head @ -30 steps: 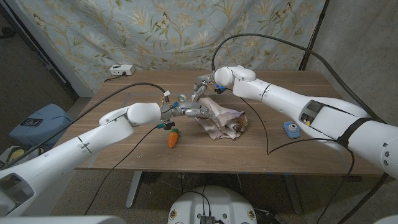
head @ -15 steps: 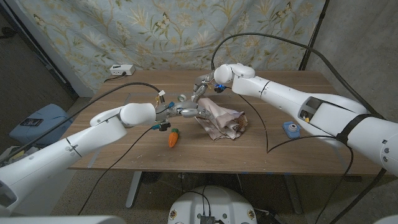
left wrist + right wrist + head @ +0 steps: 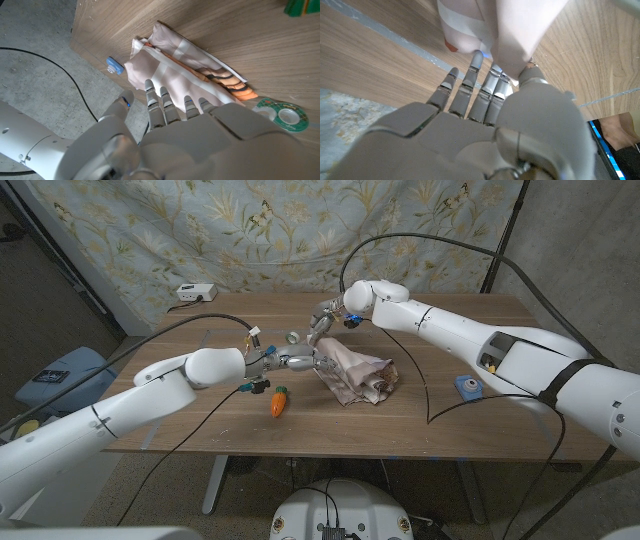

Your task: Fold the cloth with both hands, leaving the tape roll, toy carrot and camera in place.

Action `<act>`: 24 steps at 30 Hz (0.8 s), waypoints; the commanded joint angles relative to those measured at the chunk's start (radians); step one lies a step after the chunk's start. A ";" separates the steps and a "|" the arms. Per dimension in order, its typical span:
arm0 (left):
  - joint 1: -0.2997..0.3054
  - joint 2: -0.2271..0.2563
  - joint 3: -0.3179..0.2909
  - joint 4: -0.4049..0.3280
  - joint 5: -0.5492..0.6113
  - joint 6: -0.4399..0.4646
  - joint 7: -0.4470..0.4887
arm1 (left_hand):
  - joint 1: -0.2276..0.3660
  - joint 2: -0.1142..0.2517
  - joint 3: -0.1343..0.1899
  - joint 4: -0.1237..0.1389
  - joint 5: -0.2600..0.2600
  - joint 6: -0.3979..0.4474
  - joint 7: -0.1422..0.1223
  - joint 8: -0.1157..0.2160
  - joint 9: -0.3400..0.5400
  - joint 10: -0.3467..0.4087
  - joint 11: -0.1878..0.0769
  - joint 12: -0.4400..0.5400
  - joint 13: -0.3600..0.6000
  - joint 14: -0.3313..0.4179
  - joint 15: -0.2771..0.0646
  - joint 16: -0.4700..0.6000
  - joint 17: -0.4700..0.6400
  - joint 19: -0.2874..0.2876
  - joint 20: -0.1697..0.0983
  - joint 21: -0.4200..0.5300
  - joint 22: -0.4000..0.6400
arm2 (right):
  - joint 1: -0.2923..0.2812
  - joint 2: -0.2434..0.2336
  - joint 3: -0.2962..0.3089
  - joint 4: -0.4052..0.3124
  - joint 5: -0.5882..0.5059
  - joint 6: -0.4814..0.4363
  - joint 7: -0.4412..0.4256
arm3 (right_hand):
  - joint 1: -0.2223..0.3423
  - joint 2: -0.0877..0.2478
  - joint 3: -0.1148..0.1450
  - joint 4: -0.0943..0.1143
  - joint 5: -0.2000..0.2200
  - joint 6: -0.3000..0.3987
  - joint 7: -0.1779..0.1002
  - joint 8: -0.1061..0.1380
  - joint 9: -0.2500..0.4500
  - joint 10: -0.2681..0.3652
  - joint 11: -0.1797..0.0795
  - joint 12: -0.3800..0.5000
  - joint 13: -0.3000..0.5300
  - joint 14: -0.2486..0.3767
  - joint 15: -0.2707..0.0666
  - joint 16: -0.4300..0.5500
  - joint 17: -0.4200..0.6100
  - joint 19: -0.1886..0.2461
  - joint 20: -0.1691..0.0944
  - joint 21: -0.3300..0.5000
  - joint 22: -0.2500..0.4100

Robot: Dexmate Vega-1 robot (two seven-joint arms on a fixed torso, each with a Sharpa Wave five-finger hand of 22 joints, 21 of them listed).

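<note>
The beige cloth point(image 3: 356, 375) lies bunched at the table's middle, and its striped folds point(image 3: 185, 75) show in the left wrist view. My left hand point(image 3: 300, 361) reaches in from the left with straight, spread fingers point(image 3: 162, 102) over the cloth's near-left edge, holding nothing. My right hand point(image 3: 326, 320) hovers over the cloth's far-left corner and pinches a raised flap of cloth point(image 3: 502, 30) between thumb and fingers. The tape roll point(image 3: 292, 337) sits just behind my left hand. The toy carrot point(image 3: 279, 401) lies in front of it. The small blue camera point(image 3: 466, 387) rests at the right.
A white box point(image 3: 192, 293) sits at the table's back-left corner. A black cable point(image 3: 428, 395) runs across the table between the cloth and the camera. The tape roll point(image 3: 280, 114) lies close beside my left hand. A patterned curtain hangs behind the table.
My left hand has drawn back slightly left toward the cloth's edge while its elbow swung outward. The right hand has stayed over the cloth's far corner.
</note>
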 commanded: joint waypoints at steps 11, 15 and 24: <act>0.016 0.011 -0.002 -0.033 0.013 0.022 0.022 | 0.004 0.007 0.005 -0.002 -0.005 -0.005 0.002 0.002 0.003 -0.007 0.005 0.000 0.004 0.000 0.011 -0.002 0.001 -0.034 0.003 0.002 0.003 | 0.020 0.003 0.009 -0.026 0.090 0.009 0.092 | -0.067 -0.002 -0.026 0.024 0.004 -0.073 0.044 -0.054 -0.007 -0.065 0.045 -0.037 -0.029 -0.040 -0.001 -0.031 -0.019 -0.028 0.023 -0.002 0.002; 0.014 0.008 0.000 -0.033 0.017 0.021 0.023 | 0.005 0.007 0.005 -0.002 -0.005 -0.004 0.004 0.003 0.003 -0.007 0.004 0.000 0.004 0.000 0.011 -0.002 0.001 -0.034 0.003 0.002 0.003 | 0.021 -0.001 0.013 -0.038 0.104 0.005 0.103 | -0.068 -0.003 -0.027 0.021 0.006 -0.081 0.050 -0.063 -0.008 -0.075 0.055 -0.043 -0.034 -0.048 0.011 -0.038 -0.024 -0.037 0.030 -0.003 0.002; 0.008 -0.008 0.003 -0.025 0.029 0.005 0.037 | 0.007 0.009 0.006 -0.002 -0.005 -0.005 0.004 0.003 0.003 -0.009 0.005 0.001 0.004 0.001 0.012 -0.001 0.001 -0.032 0.004 0.003 0.003 | 0.029 -0.013 0.020 -0.058 0.134 0.000 0.128 | -0.074 0.001 -0.029 0.021 0.008 -0.093 0.056 -0.078 -0.008 -0.091 0.066 -0.053 -0.044 -0.064 0.032 -0.048 -0.032 -0.051 0.043 -0.004 0.001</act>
